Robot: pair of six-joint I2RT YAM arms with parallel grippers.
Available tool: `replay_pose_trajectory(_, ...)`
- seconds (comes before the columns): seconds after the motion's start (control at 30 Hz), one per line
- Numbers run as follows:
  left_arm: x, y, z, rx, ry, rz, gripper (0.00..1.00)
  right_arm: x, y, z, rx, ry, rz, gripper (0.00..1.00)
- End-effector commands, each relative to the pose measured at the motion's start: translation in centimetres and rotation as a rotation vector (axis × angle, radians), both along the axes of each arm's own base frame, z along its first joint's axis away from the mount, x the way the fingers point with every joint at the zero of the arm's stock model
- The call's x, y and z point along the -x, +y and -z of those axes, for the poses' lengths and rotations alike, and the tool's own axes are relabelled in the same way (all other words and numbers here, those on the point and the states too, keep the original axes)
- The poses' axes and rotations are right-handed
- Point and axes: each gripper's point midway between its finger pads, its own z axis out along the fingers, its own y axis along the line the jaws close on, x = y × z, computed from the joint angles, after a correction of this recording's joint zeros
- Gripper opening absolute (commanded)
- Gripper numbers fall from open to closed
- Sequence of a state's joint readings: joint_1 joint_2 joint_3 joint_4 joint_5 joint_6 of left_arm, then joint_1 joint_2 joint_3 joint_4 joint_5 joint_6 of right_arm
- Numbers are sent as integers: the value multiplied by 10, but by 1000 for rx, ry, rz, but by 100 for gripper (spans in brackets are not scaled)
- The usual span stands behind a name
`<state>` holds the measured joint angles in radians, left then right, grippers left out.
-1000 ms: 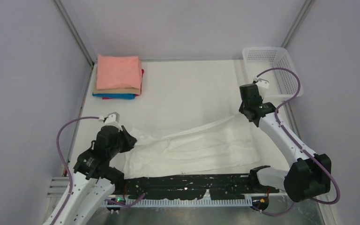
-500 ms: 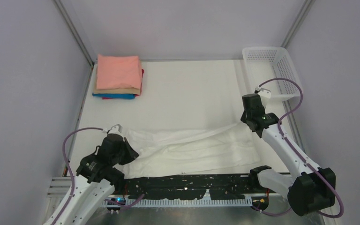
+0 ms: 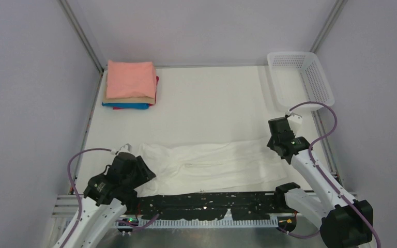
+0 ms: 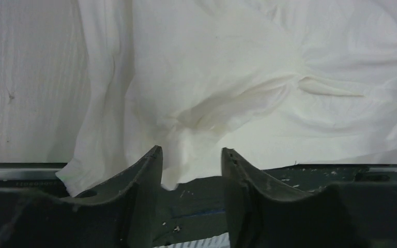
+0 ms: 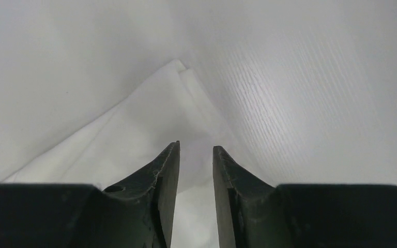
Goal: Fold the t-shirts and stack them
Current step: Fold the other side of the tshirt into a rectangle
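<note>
A white t-shirt [image 3: 217, 163] lies spread in a long band across the near part of the table. My left gripper [image 3: 146, 173] is at its left end, jaws open, with a fold of the cloth [image 4: 227, 77] just beyond the fingertips and none between them [image 4: 191, 152]. My right gripper [image 3: 273, 142] hovers over the shirt's far right corner [image 5: 150, 119], open and holding nothing [image 5: 195, 147]. Folded t-shirts [image 3: 130, 82] are stacked at the back left, salmon-pink on top, tan, blue and magenta under it.
A white mesh basket [image 3: 320, 85] stands at the back right corner. A black strip [image 3: 212, 204] runs along the table's near edge, and the shirt's hem overlaps it at the left. Grey walls close in both sides.
Both grippers lowered the stretched shirt toward the near edge and opened, letting go of it. The cloth now lies flat on the table.
</note>
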<state>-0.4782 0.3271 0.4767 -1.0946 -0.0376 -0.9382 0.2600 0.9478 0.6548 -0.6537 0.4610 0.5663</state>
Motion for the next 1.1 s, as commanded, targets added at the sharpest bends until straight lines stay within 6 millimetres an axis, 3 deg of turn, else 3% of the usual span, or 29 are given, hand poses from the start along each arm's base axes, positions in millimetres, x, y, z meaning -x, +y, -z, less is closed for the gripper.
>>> replay_pose_trajectory(0.0, 10, -8, -9, 76, -13, 23, 59, 34, -16, 16, 7, 40, 126, 47)
replay_pose_trajectory(0.1, 9, -10, -26, 105, -81, 44, 96, 39, -18, 13, -10, -12, 134, 59)
replay_pose_trajectory(0.23, -4, -13, -54, 103, -186, 88, 100, 19, -7, -26, -72, -180, 70, 78)
replay_pose_trajectory(0.27, -10, -17, -60, 105, -202, 98, 100, 15, 4, -31, -103, -193, 5, 81)
replay_pose_trajectory(0.3, -17, -22, -62, 109, -202, 117, 100, 5, 12, -42, -128, -252, -44, 96)
replay_pose_trajectory(0.33, -24, -31, -64, 124, -209, 147, 100, 2, 27, -45, -184, -264, -111, 99)
replay_pose_trajectory(0.43, -45, -58, -57, 156, -180, 230, 100, -15, 56, -55, -266, -329, -246, 95)
replay_pose_trajectory(0.5, -45, -70, -47, 143, -108, 287, 100, -19, 71, -52, -307, -313, -311, 95)
replay_pose_trajectory(0.8, 1, -104, 10, 11, 153, 496, 100, -28, 87, -32, -356, -244, -353, 95)
replay_pose_trajectory(0.97, 27, -141, -20, 59, 48, 720, 100, -27, 85, -28, -343, -236, -352, 95)
replay_pose_trajectory(1.07, 37, -143, -30, 53, 29, 763, 100, -27, 84, -27, -335, -234, -352, 95)
